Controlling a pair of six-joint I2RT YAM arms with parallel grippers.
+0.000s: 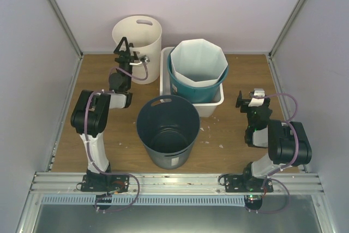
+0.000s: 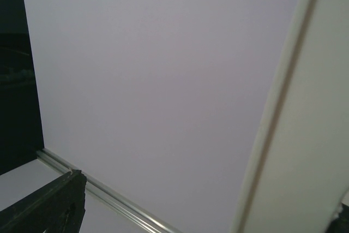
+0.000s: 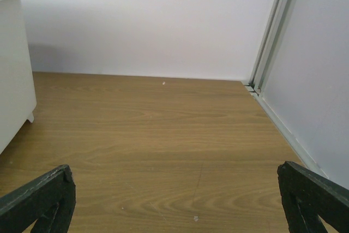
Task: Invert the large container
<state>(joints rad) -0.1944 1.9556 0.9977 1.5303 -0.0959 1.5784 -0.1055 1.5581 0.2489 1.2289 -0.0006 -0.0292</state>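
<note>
Spreading wide, the left jaws are hanging just beside the cream container; contact cannot be told. That container is standing upright, mouth up. Between both sets of jaws, a dark grey bin is standing upright on the tabletop. The right jaws are gaping wide, with the white tub lying to their left.

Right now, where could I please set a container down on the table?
Bare wood lies right of the white tub, beyond the right gripper. The centre and back left are crowded by the dark bin and white bucket.
</note>
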